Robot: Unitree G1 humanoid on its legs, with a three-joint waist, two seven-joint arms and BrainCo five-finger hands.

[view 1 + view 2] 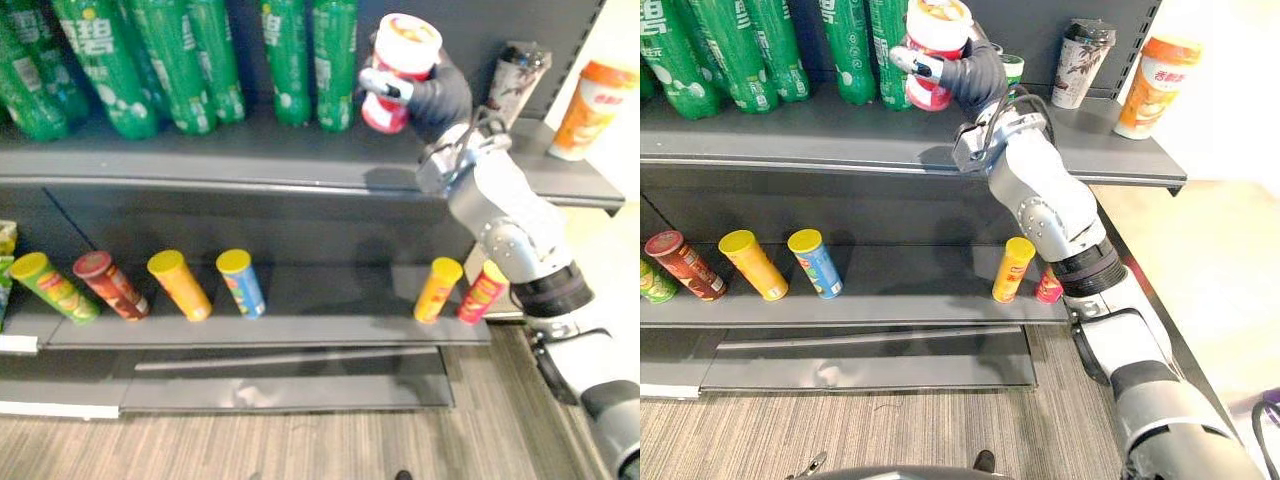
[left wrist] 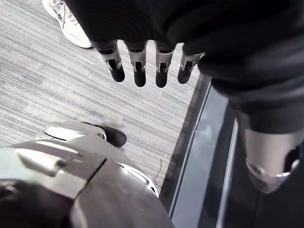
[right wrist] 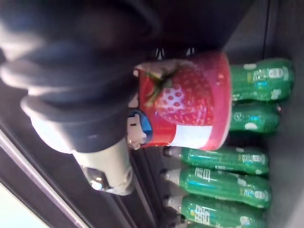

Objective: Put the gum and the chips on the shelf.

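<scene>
My right hand [image 1: 432, 98] is raised to the upper shelf [image 1: 250, 160] and is shut on a red and white tub with a strawberry print [image 1: 400, 60]. The tub [image 3: 190, 102] is tilted, right beside the green bottles [image 1: 320, 60], with its lower end close to the shelf board. Several chip tubes lie on the lower shelf [image 1: 300, 325]: among them a blue one [image 1: 240, 282], an orange one [image 1: 180, 285] and a yellow one [image 1: 438, 288]. My left hand [image 2: 142, 61] hangs over the floor with straight fingers and holds nothing.
Green bottles [image 1: 760, 50] fill the left of the upper shelf. A dark cup [image 1: 520, 75] and an orange cup [image 1: 590, 100] stand at its right end. A person's pale shoe [image 2: 66, 23] is on the striped floor.
</scene>
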